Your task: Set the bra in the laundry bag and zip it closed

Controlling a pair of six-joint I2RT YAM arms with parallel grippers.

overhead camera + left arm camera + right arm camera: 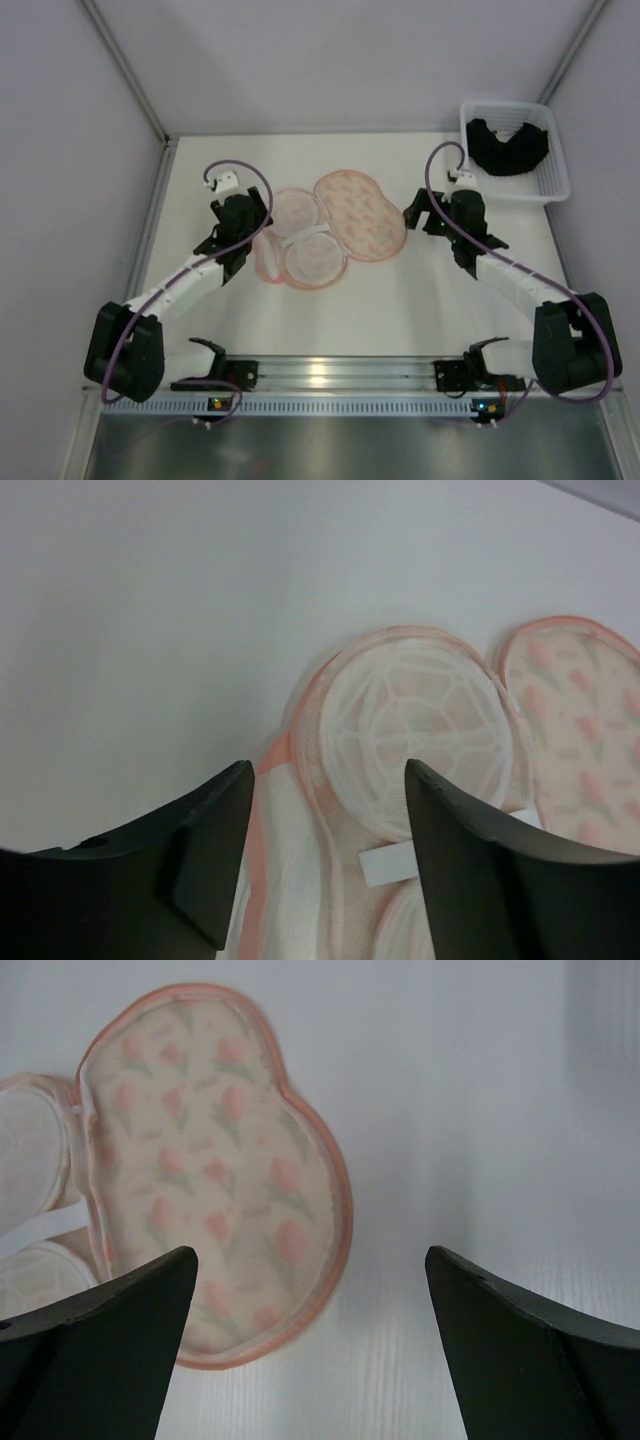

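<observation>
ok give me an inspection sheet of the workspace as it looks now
surface: white table
job's things: bag lies open flat mid-table; black bra in basket, far right corner
clutter: nothing seen
claws: left claw open over bag's left part; right claw wide open at its right edge; both empty
cables: purple cable looped over each arm
surroundings: pale walls, metal rail at near edge

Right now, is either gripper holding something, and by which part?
Nothing is held. The left gripper is open over the laundry bag; the right gripper is open beside it.
</observation>
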